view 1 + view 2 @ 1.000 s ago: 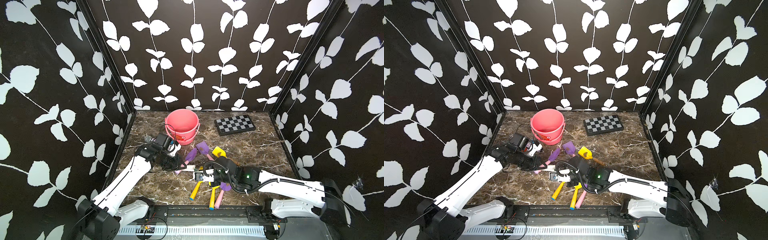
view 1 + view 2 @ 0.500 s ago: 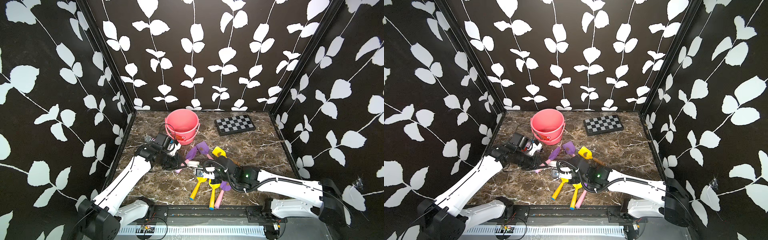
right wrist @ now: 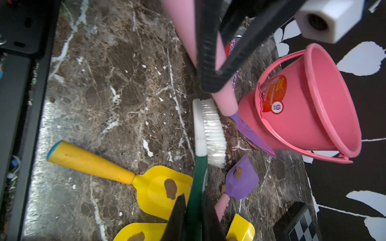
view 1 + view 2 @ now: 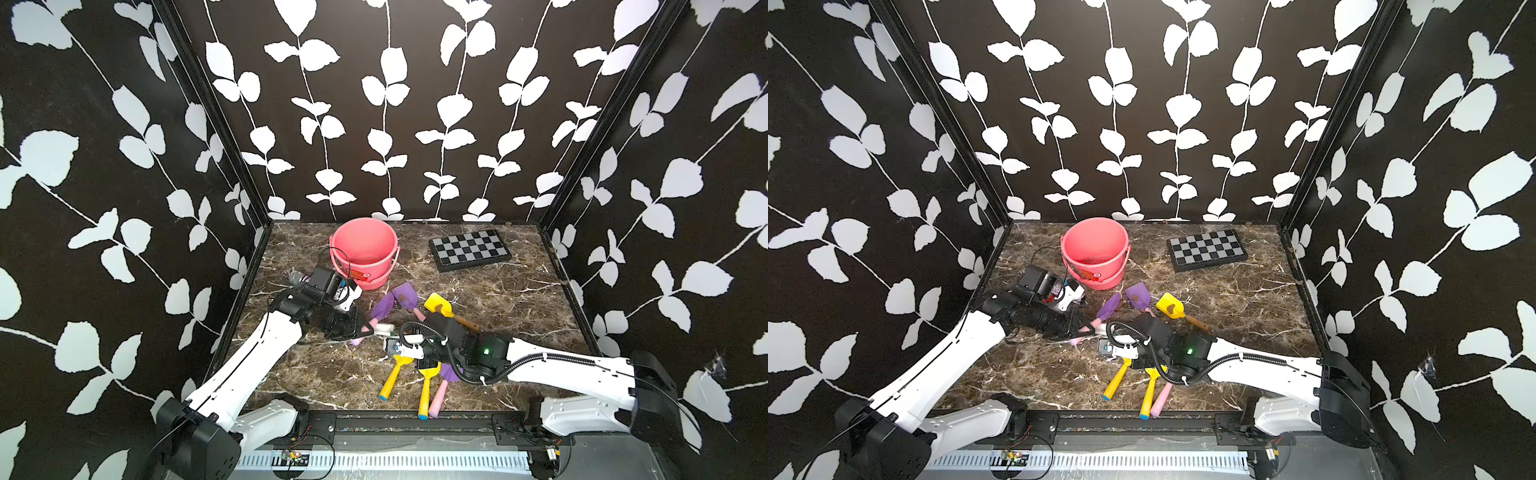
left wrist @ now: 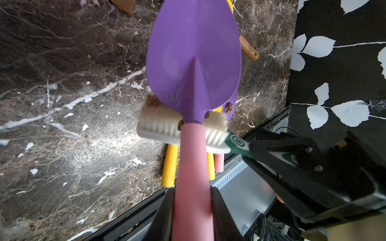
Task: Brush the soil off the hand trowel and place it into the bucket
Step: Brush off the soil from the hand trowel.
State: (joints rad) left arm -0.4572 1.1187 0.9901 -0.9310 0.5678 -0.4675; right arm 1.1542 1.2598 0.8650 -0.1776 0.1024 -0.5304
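Left arm: reaches from the front-left base up and inward, forearm low over the counter, wrist just in front of the bucket. Left gripper is clamped narrow on the pink handle of the purple trowel. Blade points away from the wrist toward mid-counter. It's held off the surface: yellow handles pass beneath it in the left wrist view.

Right arm: stretches from the front-right base leftward across the front of the counter, forearm near level, wrist over the loose tools. Right gripper is closed tight on the green handle of the brush, white head out ahead.

In both top views the two grippers sit nearly tip to tip. Brush head crosses behind the trowel's neck, where handle meets blade, with bristles against it.

Soil: one brown lump on the bristle tips, smaller bits at the neck. The blade face toward the left wrist camera looks clean; the other face is hidden.

Bucket stands upright at the back, left of centre. The trowel is outside it, near its front wall; can't tell if the blade edge touches.

Also on the counter:
- yellow trowel, lump on its blade
- purple spade, lump on it
- chessboard, back right, well apart
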